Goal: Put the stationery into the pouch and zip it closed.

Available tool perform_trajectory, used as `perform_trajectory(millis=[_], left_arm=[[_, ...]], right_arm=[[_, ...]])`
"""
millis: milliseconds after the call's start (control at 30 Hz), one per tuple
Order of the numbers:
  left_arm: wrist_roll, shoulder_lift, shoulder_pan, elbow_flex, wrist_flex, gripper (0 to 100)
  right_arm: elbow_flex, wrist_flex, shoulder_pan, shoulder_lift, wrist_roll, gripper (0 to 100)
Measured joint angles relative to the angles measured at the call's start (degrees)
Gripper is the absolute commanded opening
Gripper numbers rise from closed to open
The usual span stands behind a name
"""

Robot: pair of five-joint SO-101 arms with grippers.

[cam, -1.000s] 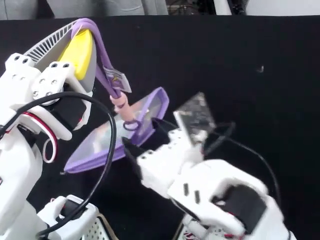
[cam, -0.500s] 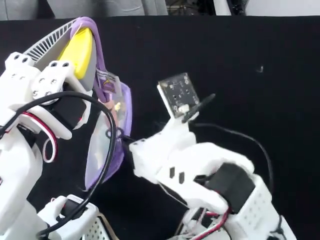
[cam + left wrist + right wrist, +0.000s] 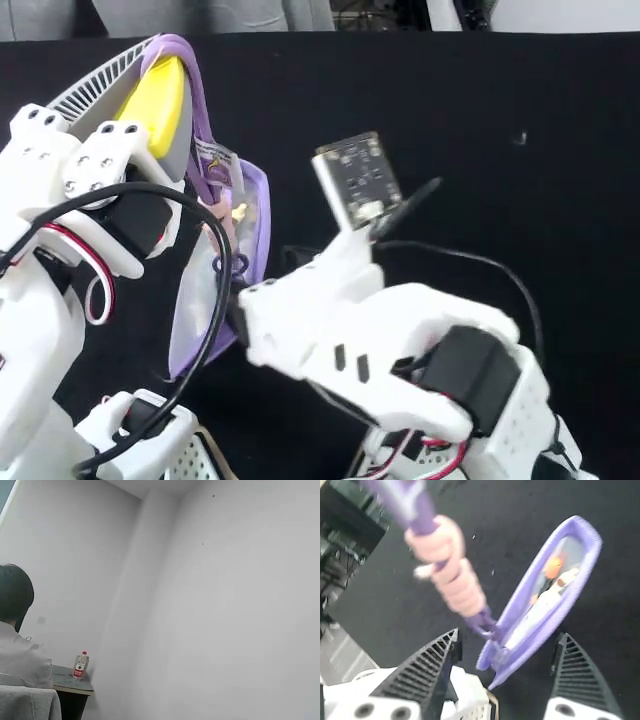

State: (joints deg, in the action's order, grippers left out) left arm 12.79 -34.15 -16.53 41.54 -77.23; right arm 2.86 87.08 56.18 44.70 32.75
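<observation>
With its jaws apart, the right gripper (image 3: 510,634) could close on the dangling pouch's (image 3: 580,545) lower end between them.

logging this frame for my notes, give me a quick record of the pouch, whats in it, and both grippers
left gripper: up high, shut on the pouch's purple strap
pouch: purple with a clear window, hanging from the left gripper
right gripper: open, one finger on either side of the pouch's lower end
stationery: orange and white items seen through the window, inside the pouch
pink charm: on a purple strap beside the pouch
zip: cannot tell whether open or closed
table: black surface
</observation>
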Motion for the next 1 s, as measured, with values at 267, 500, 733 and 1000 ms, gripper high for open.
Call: perform_trajectory(millis=[267,500,733,1000], left_arm=[[0.00,0.00,0.00,0.00,0.00,3],[0.00,0.00,0.00,0.00,0.00,3],[0.00,0.00,0.00,0.00,0.00,3],[0.00,0.00,0.00,0.00,0.00,3]], right_arm=[[2.37,-0.88,2.64,0.00,0.00,29.3],[11.08,-6.33,2.64,-0.09,0.00,29.2],[11.43,-7.12,1.93,-0.09,0.00,28.5],[14.51,-8.09,-4.84,-1.93,0.00,13.9]])
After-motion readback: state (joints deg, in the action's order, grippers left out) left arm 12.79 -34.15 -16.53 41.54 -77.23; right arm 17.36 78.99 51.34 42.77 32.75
